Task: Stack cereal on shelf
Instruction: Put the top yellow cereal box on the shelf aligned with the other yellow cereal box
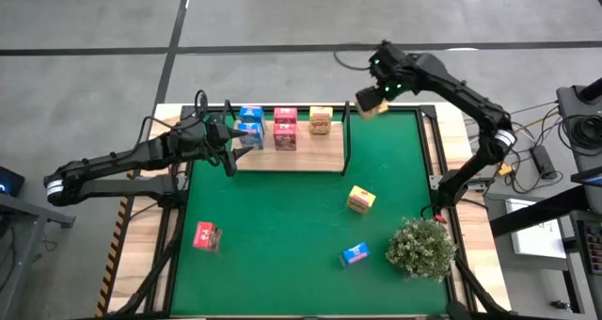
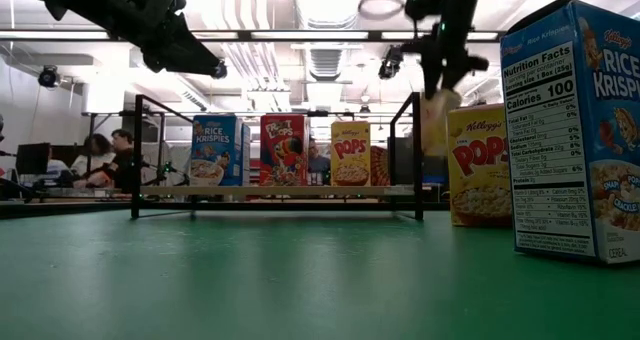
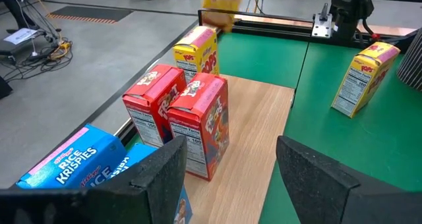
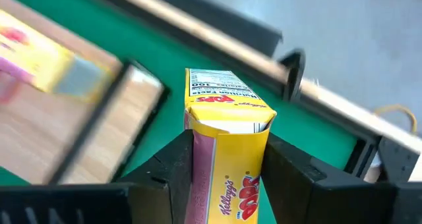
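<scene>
The light-wood shelf [image 1: 310, 158] lies at the mat's far left. On it stand blue cartons [image 1: 250, 122], pink-red cartons [image 1: 285, 128] and a yellow carton [image 1: 321, 120]. My left gripper [image 1: 231, 143] is open and empty, hovering by the blue cartons [image 3: 72, 159] at the shelf's left end. My right gripper [image 1: 374, 92] is shut on a yellow carton [image 4: 227, 145], high above the table's far edge, just right of the shelf. One yellow carton [image 1: 361, 199], one blue [image 1: 355, 254] and one pink-red [image 1: 206, 236] stand loose on the green mat. My right gripper pinches the yellow carton between its two fingers, by two opposite sides [image 4: 198, 165]. The fingers [image 4: 173, 174] point down from above. The carton [image 2: 437, 120] hangs below them, lifted clear of mat and shelf.
A bushy green plant [image 1: 421, 247] stands at the mat's near right corner. Thin black posts and a rail [image 1: 347, 136] rise at the shelf's right end. Open mat lies between the shelf and the loose cartons.
</scene>
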`<action>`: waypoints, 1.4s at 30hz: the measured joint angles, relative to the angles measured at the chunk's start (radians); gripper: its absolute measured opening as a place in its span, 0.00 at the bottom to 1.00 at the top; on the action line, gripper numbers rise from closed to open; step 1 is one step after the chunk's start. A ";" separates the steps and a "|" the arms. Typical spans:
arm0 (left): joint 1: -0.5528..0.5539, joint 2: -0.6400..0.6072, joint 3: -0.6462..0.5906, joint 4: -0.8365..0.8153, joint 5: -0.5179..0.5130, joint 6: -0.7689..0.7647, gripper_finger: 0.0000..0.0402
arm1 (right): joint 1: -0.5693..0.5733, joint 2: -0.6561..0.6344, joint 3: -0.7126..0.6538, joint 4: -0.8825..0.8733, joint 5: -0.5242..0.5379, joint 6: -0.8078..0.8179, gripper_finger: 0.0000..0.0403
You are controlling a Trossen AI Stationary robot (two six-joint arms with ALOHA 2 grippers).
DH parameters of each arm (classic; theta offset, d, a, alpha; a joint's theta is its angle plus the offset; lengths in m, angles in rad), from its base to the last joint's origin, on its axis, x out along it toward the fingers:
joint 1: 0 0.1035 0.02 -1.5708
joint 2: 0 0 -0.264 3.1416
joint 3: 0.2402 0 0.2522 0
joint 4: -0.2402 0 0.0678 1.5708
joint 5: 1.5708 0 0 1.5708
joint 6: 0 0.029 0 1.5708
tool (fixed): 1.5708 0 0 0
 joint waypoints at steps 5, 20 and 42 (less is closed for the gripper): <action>0.000 0.000 0.000 0.001 0.000 0.000 0.54 | 0.045 -0.045 0.105 0.027 0.003 0.007 0.36; 0.000 0.000 0.000 0.006 0.000 0.000 0.54 | 0.445 0.071 0.309 0.072 -0.013 -0.153 0.37; 0.000 0.000 0.000 0.007 0.000 0.004 0.54 | 0.483 0.410 0.321 -0.052 0.066 -0.326 0.37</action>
